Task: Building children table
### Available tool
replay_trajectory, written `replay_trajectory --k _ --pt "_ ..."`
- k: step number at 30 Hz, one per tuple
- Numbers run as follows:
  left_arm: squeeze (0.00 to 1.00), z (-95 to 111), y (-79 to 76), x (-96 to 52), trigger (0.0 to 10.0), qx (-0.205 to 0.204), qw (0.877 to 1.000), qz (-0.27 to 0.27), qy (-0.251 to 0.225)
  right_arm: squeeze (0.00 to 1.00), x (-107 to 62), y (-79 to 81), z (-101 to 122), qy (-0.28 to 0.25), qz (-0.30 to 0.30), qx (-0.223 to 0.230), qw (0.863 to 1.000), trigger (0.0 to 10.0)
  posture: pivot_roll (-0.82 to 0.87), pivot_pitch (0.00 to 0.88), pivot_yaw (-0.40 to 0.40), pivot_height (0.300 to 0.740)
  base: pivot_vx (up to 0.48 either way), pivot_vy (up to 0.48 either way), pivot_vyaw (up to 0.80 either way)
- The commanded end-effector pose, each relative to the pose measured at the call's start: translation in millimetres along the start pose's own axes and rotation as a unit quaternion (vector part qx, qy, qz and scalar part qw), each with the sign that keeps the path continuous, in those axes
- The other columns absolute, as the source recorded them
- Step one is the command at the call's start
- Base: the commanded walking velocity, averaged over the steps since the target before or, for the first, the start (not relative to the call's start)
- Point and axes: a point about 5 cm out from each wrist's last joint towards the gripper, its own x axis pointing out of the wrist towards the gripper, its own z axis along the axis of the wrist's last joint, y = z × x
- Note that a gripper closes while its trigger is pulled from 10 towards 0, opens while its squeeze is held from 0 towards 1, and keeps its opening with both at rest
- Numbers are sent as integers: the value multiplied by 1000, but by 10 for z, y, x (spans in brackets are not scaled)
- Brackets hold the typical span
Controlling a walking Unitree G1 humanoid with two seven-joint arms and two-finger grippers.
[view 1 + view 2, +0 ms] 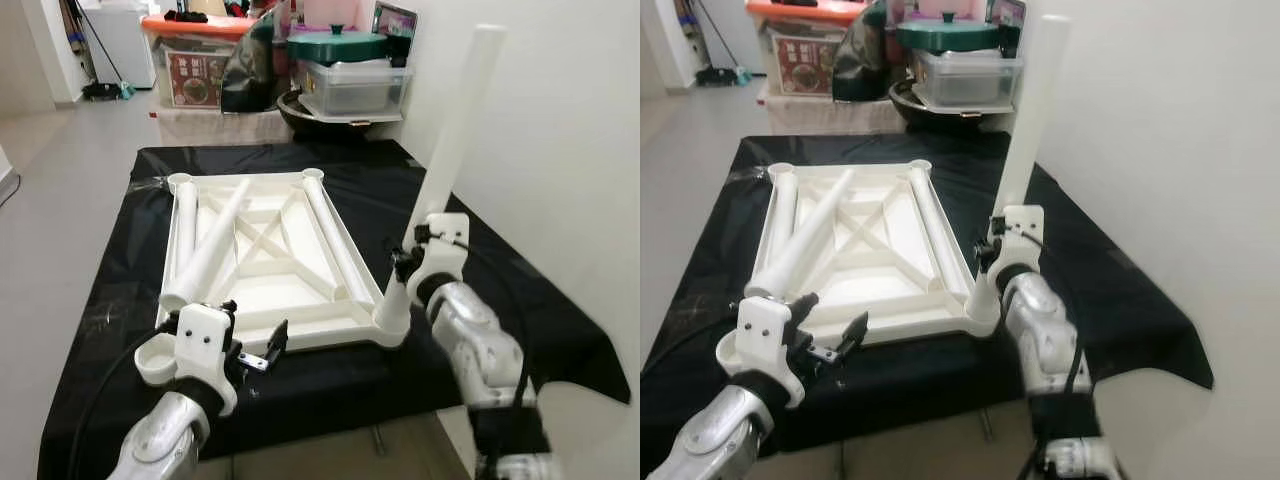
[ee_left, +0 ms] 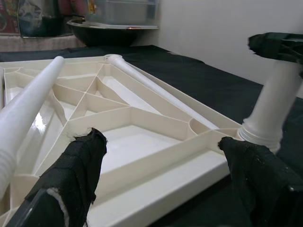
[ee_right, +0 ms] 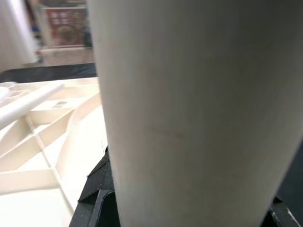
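Nearest the robot, the left gripper (image 1: 262, 352) hovers at the near edge of the upturned white tabletop (image 1: 262, 285), its two black fingers (image 2: 78, 172) spread apart with nothing between them; in the left wrist view they frame the ribbed underside of the tabletop. Just beside it, at the near left corner, sits an open leg socket (image 1: 155, 357). The right gripper (image 1: 408, 262) is at the near right corner, its fingers pinching a white table leg (image 1: 450, 150) low on its shaft; the leg stands in that corner's socket (image 1: 393, 322) and rises up, leaning a little to the right toward the wall. The right wrist view looks at the leg's pale surface from very close. The tabletop lies upside down on a black cloth (image 1: 100, 300) that covers a low table. Three more legs rest loose on the tabletop: one along its left side (image 1: 186, 225), one slanting across the left half (image 1: 208, 250), and one along the right side (image 1: 335, 240). Beyond the cloth, against the white wall (image 1: 560, 150), stand a clear storage box (image 1: 355, 88) with a green lidded pot (image 1: 335, 45) on top and an orange-lidded bin (image 1: 195, 60).
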Motion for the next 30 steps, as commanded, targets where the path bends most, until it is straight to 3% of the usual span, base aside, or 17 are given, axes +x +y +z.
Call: replay_trajectory --k 1,2,3,4,5,10,11,12,14,15,17,18,20,23,27,28,30 --pt "0 -12 -12 5 10000 -2 1000 -4 3 0 -51 -10 -296 82 -16 -13 996 0 194 0 -87 740 0 0 0" --pt "0 -12 -13 8 10000 -2 1000 -5 3 0 -88 126 -267 76 7 -21 997 10000 190 0 -84 740 0 0 0" --pt "0 -12 -13 8 10000 -2 1000 -5 3 0 -88 126 -267 76 7 -21 997 10000 190 0 -84 740 0 0 0" --pt "0 -13 -14 12 10000 -3 1000 -7 4 988 -110 230 -199 55 27 -14 998 10000 190 0 -84 740 0 0 0" --pt "0 -16 -15 18 10000 -3 1000 -10 5 1000 -111 301 -136 39 52 -7 998 10000 181 0 -78 740 0 0 0" --pt "0 -25 -20 22 10000 -5 1000 -15 6 1000 -69 362 -17 22 111 6 994 10000 174 0 -76 740 0 0 0" --pt "0 -26 -23 24 10000 -6 1000 -15 7 165 -73 386 40 16 153 8 988 10000 173 0 -76 740 0 0 0" --pt "0 -26 -25 25 10000 -7 1000 -16 7 0 -90 406 80 12 180 10 984 10000 173 0 -76 740 0 0 0" --pt "0 -25 -22 33 10000 -8 1000 -16 7 0 -143 404 174 -9 248 12 969 10000 173 0 -78 740 0 0 0" --pt "0 -25 -22 33 10000 -8 1000 -16 7 0 -143 404 174 -9 248 12 969 10000 173 0 -78 740 0 0 0" --pt "0 -24 -17 44 10000 -9 1000 -17 7 0 -314 400 327 -48 392 -15 919 10000 175 0 -85 740 0 0 0" --pt "0 -24 -17 44 10000 -9 1000 -17 7 0 -314 400 327 -48 392 -15 919 10000 175 0 -85 740 0 0 0" --pt "0 -28 -18 44 10000 -12 1000 -17 7 0 -409 402 339 -51 460 -40 886 10000 180 0 -91 740 0 0 0" --pt "0 -26 -32 36 10000 -15 1000 -13 5 0 -420 400 213 -29 489 -54 870 10000 193 0 -100 740 0 0 0" --pt "0 -18 -42 29 10000 -15 1000 -11 4 0 -365 393 95 -6 493 -59 868 9373 200 0 -102 740 0 0 0" --pt "0 -20 -38 25 10000 -15 1000 -10 5 0 -314 389 77 -3 481 -51 875 39 202 0 -101 740 0 0 0" --pt "0 -25 -32 21 10000 -14 1000 -10 6 0 -212 348 53 1 450 -34 892 0 203 0 -100 740 0 0 0"
